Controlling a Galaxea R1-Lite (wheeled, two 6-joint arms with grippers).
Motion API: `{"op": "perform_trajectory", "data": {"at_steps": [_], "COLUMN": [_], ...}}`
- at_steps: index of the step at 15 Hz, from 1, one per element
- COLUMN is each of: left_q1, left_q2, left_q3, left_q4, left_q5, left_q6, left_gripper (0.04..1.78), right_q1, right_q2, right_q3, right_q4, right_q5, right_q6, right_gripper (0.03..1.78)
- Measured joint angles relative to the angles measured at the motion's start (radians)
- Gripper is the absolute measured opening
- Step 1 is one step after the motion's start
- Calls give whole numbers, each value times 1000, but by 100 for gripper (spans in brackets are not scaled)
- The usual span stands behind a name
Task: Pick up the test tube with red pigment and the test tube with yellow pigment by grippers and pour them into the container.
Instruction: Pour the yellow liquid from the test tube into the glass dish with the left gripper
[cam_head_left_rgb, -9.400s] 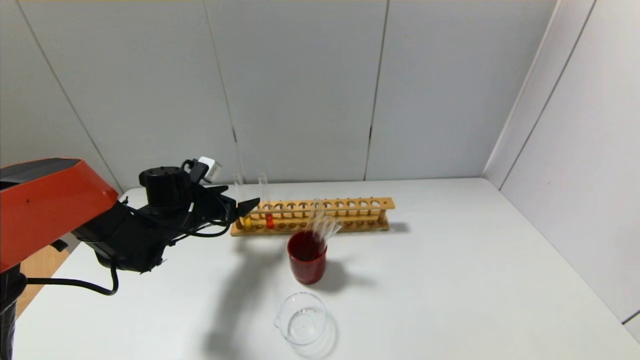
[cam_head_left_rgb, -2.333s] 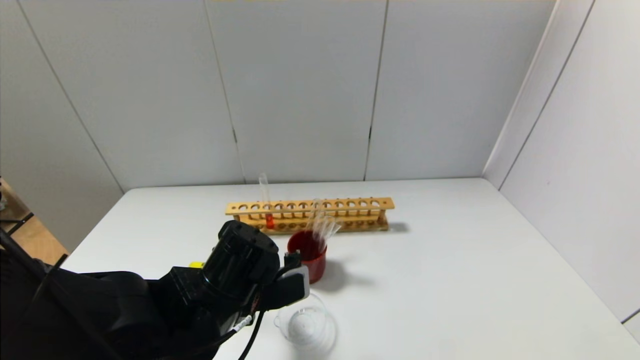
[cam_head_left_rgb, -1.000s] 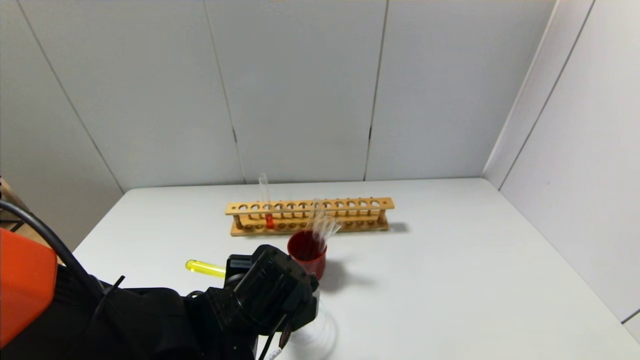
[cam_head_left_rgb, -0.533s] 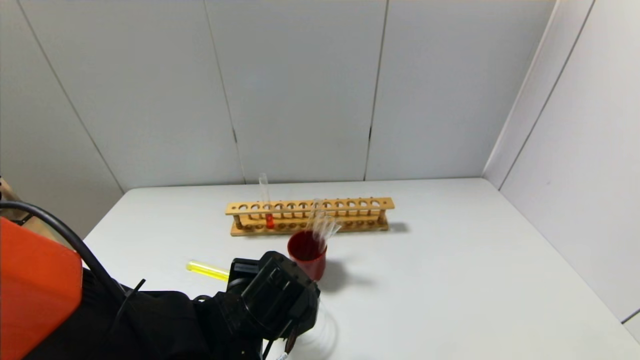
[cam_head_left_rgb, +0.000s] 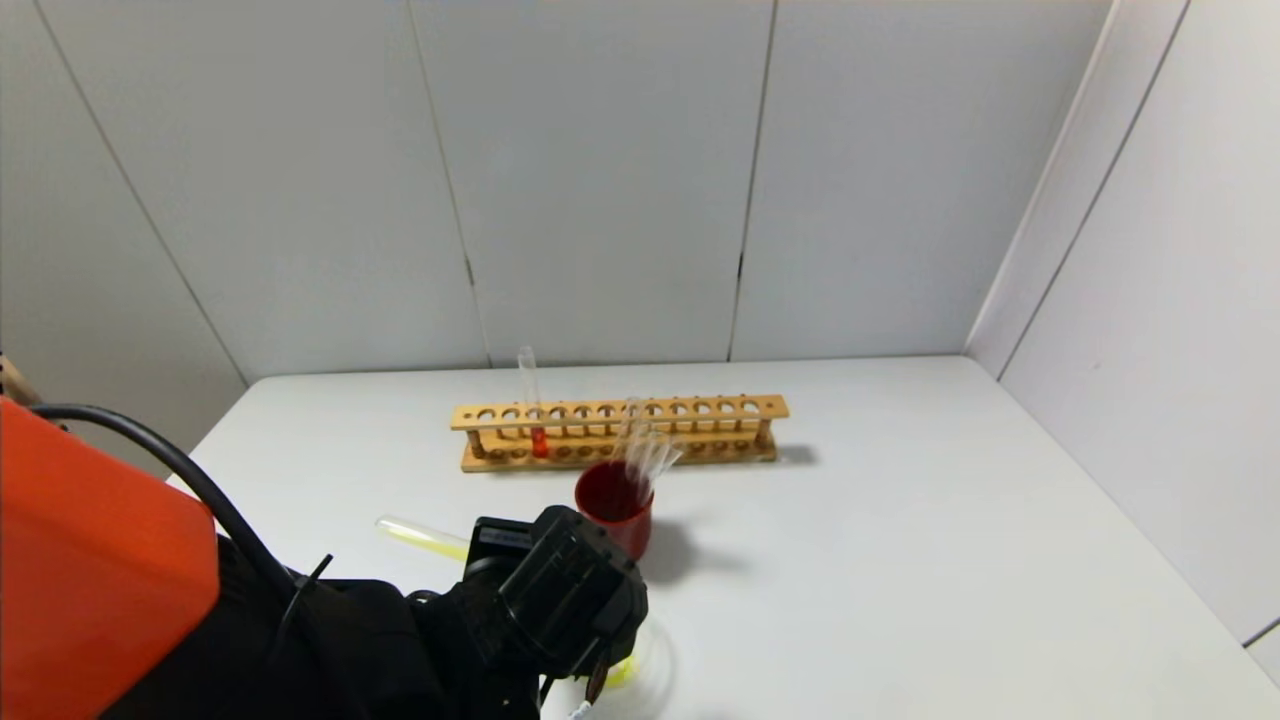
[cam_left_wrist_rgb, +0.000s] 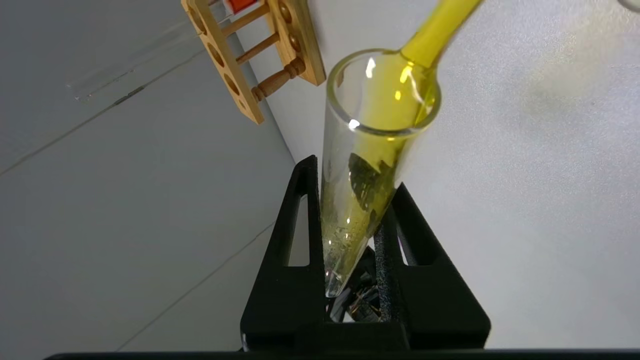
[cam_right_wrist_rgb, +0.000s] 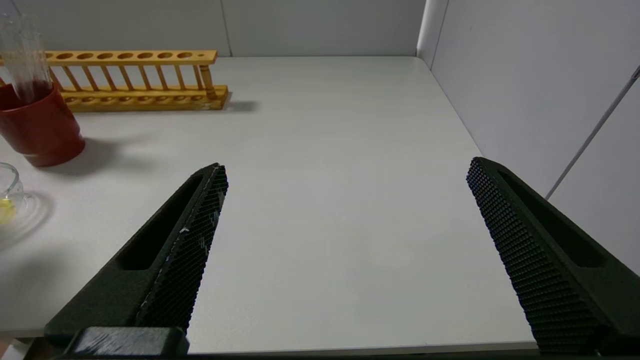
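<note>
From the head camera, the black left gripper (cam_head_left_rgb: 590, 640) hung over the counter's near edge, holding the slim clear glass test tube with yellow pigment (cam_head_left_rgb: 425, 535) tipped almost flat, its mouth over the small low clear glass container (cam_head_left_rgb: 645, 660), where a little yellow liquid lay. Behind them stood an opaque dark-red cup (cam_head_left_rgb: 613, 520) holding colourless clear tubes (cam_head_left_rgb: 645, 450), and nearer the far edge a long wooden rack (cam_head_left_rgb: 615, 432) kept the slim clear test tube with red pigment (cam_head_left_rgb: 533, 410) upright. In the left wrist view the black fingers (cam_left_wrist_rgb: 295, 280) pinched the yellow tube on both sides while a yellow stream ran from its mouth. In the right wrist view the right gripper (cam_right_wrist_rgb: 345, 210) sat above the near edge, fingers spread wide, holding nothing.
</note>
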Motion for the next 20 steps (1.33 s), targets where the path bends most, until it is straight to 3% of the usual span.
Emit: {"op": "perform_trajectory", "data": {"at_steps": [13,20], "left_q1": [21,-8], "left_q2": [45,59], "left_q3": [-63,-100], "left_q4": [69,104], "left_q5": [0,29], "left_q6": [27,33], "left_gripper": [33,33], "right_q1": [0,0], "right_q2": [0,0], "right_q3": [0,0], "right_q4": [0,0], "right_q5": [0,0], "right_q6": [0,0], "right_gripper": [175,175]}}
